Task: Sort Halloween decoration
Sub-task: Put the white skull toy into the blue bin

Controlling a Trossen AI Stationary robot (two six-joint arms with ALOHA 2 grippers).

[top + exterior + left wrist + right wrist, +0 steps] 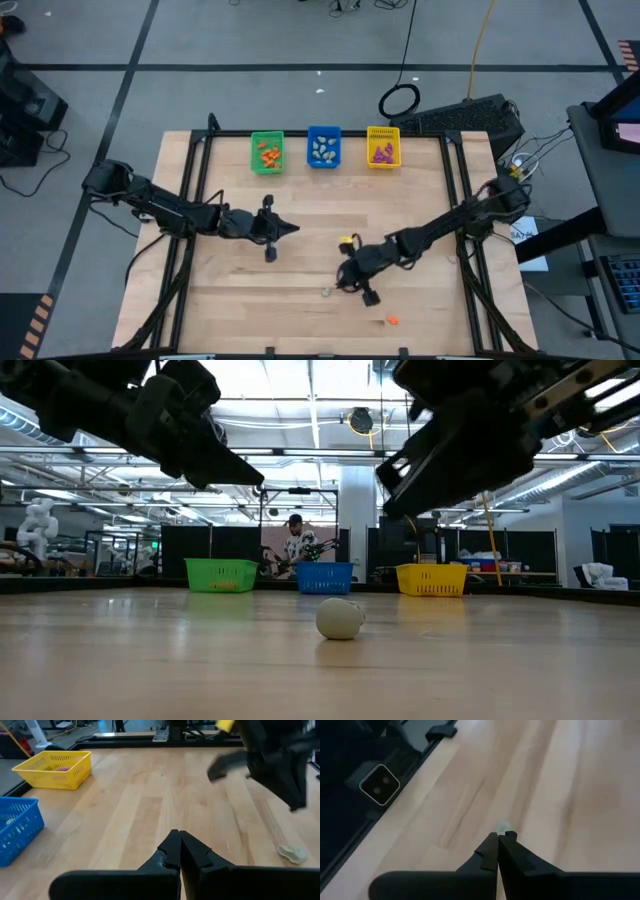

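A pale grey-beige trinket (pixel 326 292) (pixel 340 618) lies on the wooden table near its front middle. An orange trinket (pixel 392 320) lies further right, by the near edge. My right gripper (pixel 342 284) (pixel 499 836) is shut and hovers just right of the pale trinket (pixel 502 826), slanting down toward it; in the low view it stands clear above the table. My left gripper (pixel 290 228) (pixel 179 835) is shut and empty over the table's left middle, pointing right. The pale trinket (pixel 294 852) also shows in the left wrist view.
Three small bins stand in a row at the far edge: green (pixel 267 152) holding orange pieces, blue (pixel 323 147) holding pale ones, yellow (pixel 383 147) holding purple ones. Bare wood lies between the bins and both grippers. A person (pixel 296 545) stands in the room behind.
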